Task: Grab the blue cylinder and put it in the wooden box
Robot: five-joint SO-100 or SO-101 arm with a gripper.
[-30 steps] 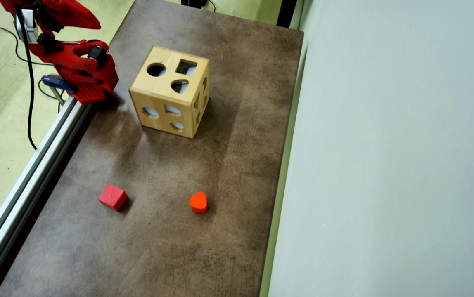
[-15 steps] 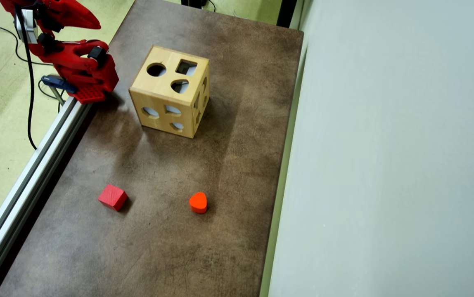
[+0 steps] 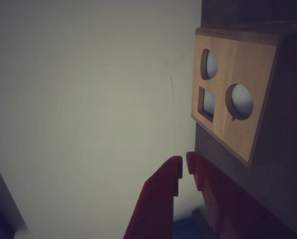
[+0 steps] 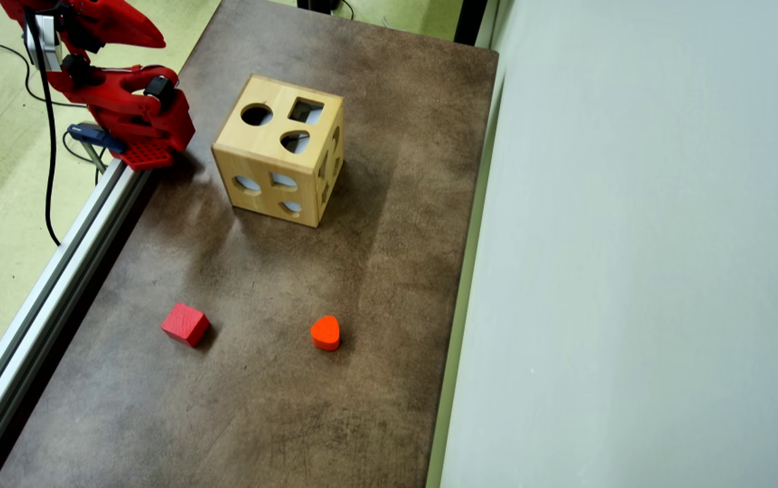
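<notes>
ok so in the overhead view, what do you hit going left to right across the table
red robot arm at the table's left edge → small red cube → light wooden box with cut-out holes → orange heart-shaped block. No blue cylinder is visible.

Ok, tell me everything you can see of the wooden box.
The wooden box is a light-coloured wooden cube standing flat on the brown table, towards its far end in the overhead view. Its top has a round, a square and a heart-like cut-out; both visible sides have more holes. Nothing but the table touches it. The wrist view shows one face with three holes.
</notes>
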